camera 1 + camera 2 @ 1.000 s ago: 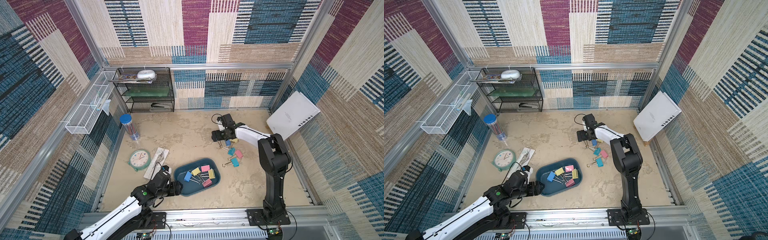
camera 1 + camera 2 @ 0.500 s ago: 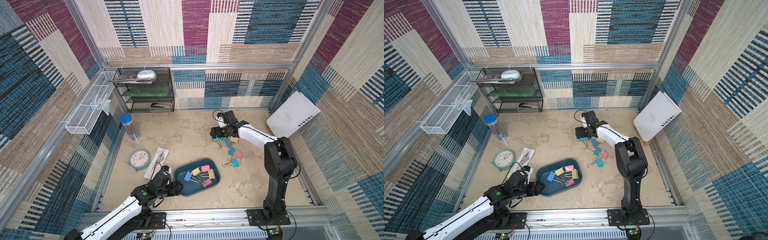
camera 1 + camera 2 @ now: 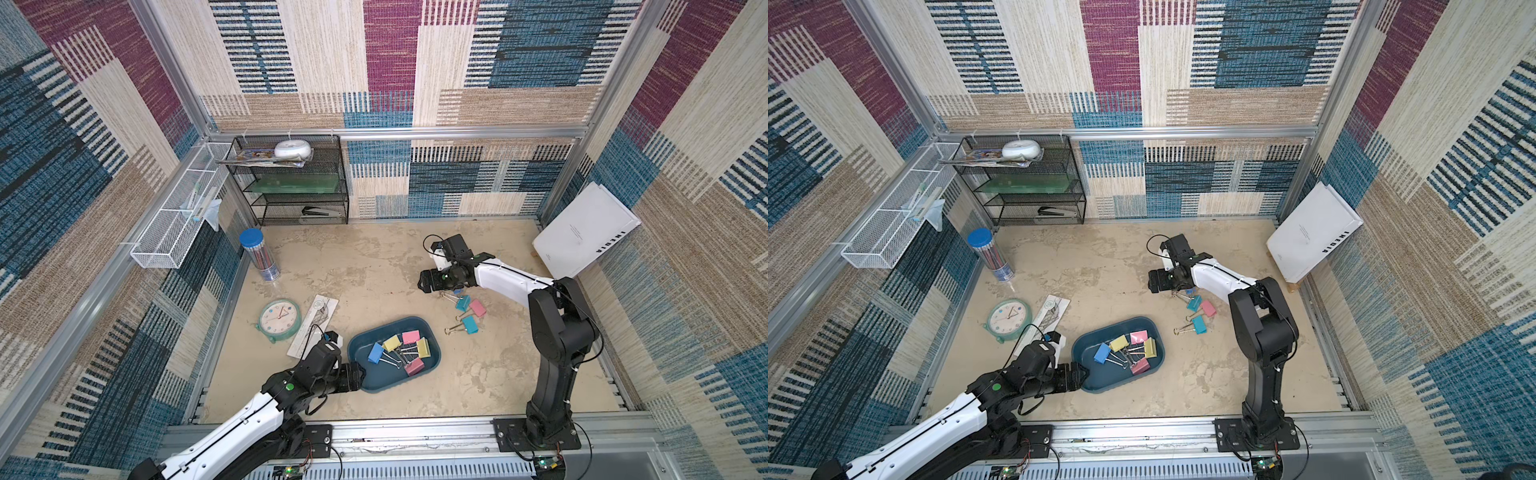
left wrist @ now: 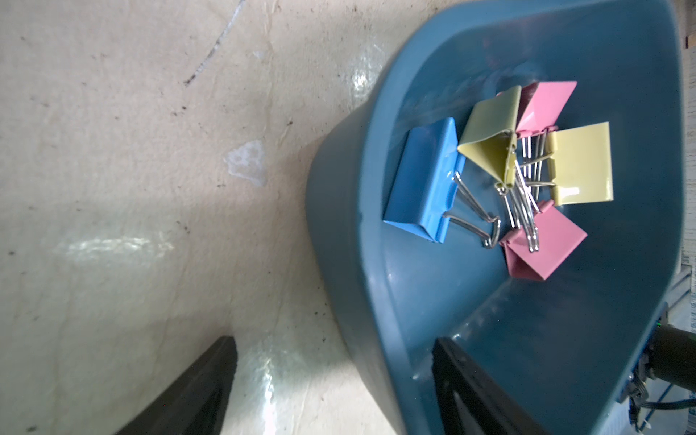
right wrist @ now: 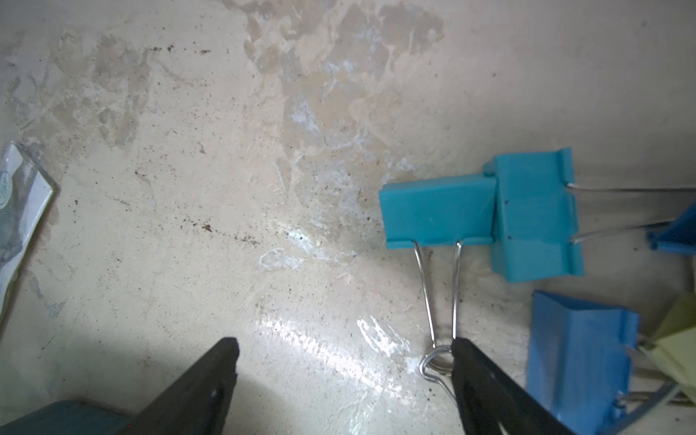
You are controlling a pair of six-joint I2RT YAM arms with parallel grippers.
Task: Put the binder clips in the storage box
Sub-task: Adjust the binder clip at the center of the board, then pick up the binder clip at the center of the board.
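The dark teal storage box (image 3: 419,321) (image 3: 1144,320) sits at front centre and holds several binder clips (image 3: 399,351) (image 4: 489,180) in blue, yellow and pink. My left gripper (image 3: 357,376) (image 4: 334,342) is open and straddles the box wall (image 4: 339,226), one finger inside and one outside, neither pressing it. To the right of the box, teal clips (image 3: 462,303) (image 3: 469,324) and a pink one (image 3: 477,308) lie loose on the floor. My right gripper (image 3: 423,282) (image 5: 342,350) hangs open low over the floor, one finger above the wire handle of a teal clip (image 5: 437,211).
A round clock (image 3: 279,320) and a packaged ruler (image 3: 316,324) lie left of the box. A pencil tube (image 3: 257,253), black mesh rack (image 3: 299,183) and white wire basket (image 3: 178,212) line the back left. A white book (image 3: 582,232) leans in the right corner.
My right gripper has shifted a little toward the front, stretching out beside the loose clips, still open. The left arm and the box have not moved.
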